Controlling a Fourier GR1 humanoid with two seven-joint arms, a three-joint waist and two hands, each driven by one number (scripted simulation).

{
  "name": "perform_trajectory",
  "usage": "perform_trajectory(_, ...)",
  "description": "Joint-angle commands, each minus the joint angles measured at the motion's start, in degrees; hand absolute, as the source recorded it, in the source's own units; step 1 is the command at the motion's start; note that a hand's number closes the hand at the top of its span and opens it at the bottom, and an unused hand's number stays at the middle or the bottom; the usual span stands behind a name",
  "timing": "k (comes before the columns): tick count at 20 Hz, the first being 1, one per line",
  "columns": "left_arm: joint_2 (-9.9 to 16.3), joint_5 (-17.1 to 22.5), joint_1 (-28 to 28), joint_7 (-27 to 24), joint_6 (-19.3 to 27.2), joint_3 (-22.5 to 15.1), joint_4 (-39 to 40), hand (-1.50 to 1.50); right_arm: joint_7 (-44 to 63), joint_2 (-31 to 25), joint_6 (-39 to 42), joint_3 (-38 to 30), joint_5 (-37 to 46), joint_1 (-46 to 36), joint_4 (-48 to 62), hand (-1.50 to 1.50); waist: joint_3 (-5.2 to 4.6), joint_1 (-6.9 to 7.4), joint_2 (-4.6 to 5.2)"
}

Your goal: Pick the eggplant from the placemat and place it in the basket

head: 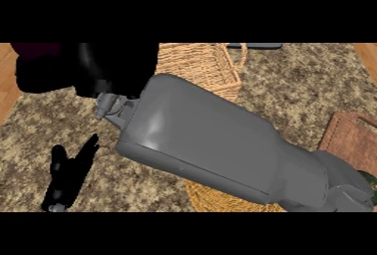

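Note:
My right forearm crosses the view from the lower right to the upper left. Its black right hand (110,64) hovers just left of the light wicker basket (202,67). The fingers curl round a dark purple, nearly black eggplant (37,62) that bulges out to the hand's left, above the counter. Most of the round woven placemat (221,201) is hidden under the forearm; only its front rim shows at the bottom centre. My left hand (70,172) rests at the lower left, fingers straight and pointing up.
A reddish-brown cutting board (353,142) lies at the right edge, with a small green thing (366,176) just below it. The counter (309,84) is speckled stone; wooden strips (6,84) show at the far left and the top right corner.

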Motion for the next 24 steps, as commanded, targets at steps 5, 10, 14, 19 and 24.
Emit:
perform_trajectory(5,-0.79,-0.37,2.64,-0.54,-0.46,-0.45,1.85,0.00,-0.77,0.41,-2.87,-1.04,-6.68,-5.12,15.15,1.50,-0.33,-0.40,0.62)
perform_trajectory(10,-0.69,-0.77,-0.80,-1.36,-0.24,0.62,4.32,0.00,-10.02,0.41,-9.99,-0.71,-11.33,-2.02,21.10,1.50,-0.33,-0.22,0.99)
perform_trajectory(14,-1.37,-0.91,0.33,-1.50,-0.32,0.00,3.23,0.00,-14.57,0.42,-12.52,-2.49,-15.22,-0.03,24.46,1.50,-0.30,-0.32,0.97)
perform_trajectory(19,-2.63,-1.64,0.41,-1.76,0.68,-0.44,3.39,0.00,-18.62,0.42,-18.47,-1.96,-21.58,2.48,24.23,1.50,-0.29,0.16,0.94)
perform_trajectory(24,-2.56,-2.96,-0.58,-0.17,1.85,-0.39,3.02,0.00,-28.74,0.42,-17.84,-4.15,-25.95,5.31,29.05,1.50,-0.24,-0.27,1.02)
